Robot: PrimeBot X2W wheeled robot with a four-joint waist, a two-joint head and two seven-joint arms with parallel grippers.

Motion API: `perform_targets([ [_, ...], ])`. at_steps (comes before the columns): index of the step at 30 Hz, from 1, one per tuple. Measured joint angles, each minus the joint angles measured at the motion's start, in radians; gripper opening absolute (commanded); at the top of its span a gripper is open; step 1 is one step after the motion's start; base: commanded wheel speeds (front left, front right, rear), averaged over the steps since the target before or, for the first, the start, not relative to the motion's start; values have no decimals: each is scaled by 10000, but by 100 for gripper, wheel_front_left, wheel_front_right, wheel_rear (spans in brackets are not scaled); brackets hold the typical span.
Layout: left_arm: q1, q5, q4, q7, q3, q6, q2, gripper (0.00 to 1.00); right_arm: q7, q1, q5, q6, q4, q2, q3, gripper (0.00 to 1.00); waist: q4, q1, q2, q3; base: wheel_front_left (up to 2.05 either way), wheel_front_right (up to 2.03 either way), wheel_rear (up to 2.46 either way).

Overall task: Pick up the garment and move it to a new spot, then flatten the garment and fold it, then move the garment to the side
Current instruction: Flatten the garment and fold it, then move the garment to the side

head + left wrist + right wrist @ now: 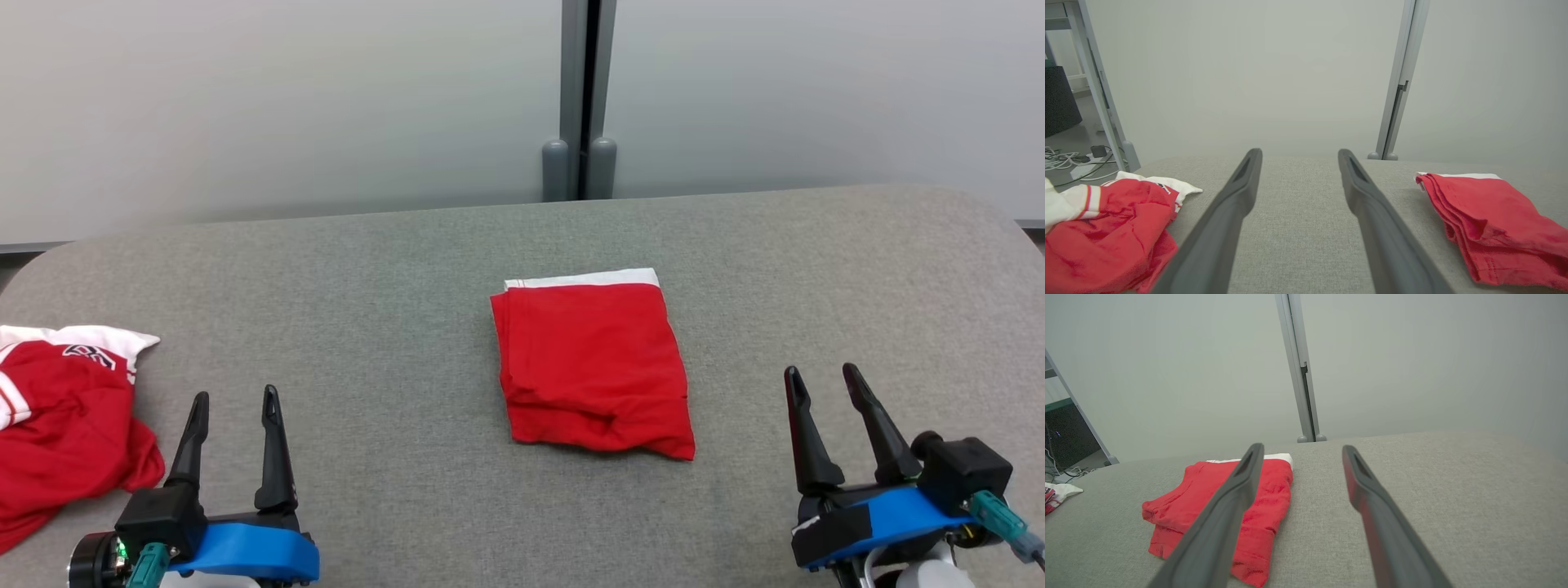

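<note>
A red garment, folded into a flat rectangle with a white strip along its far edge, lies at the middle of the grey fabric table. My left gripper is open at the lower left, well to the left of this garment, fingers pointing away from me and holding nothing. My right gripper is open at the lower right, apart from the garment's right edge. The left wrist view has the folded garment right of the open left gripper. In the right wrist view the garment lies left of the open right gripper, partly behind one finger.
A crumpled red and white jersey lies at the table's left edge, just left of my left gripper, also seen as a jersey in the left wrist view. A pale wall with a grey post stands behind the table. Cables lie on the floor beyond the left edge.
</note>
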Motion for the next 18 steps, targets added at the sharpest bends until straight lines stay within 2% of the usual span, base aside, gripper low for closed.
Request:
perform_targets([
  [11, 296, 105, -642, 579, -104, 224, 153, 100, 637, 734, -708, 0, -786, 245, -412, 100, 352, 0, 0, -133, 0, 0, 0],
  [18, 406, 104, -796, 723, -150, 272, 219, 100, 872, 851, -773, 0, -980, 274, -454, 100, 436, 0, 0, -152, 0, 0, 0],
])
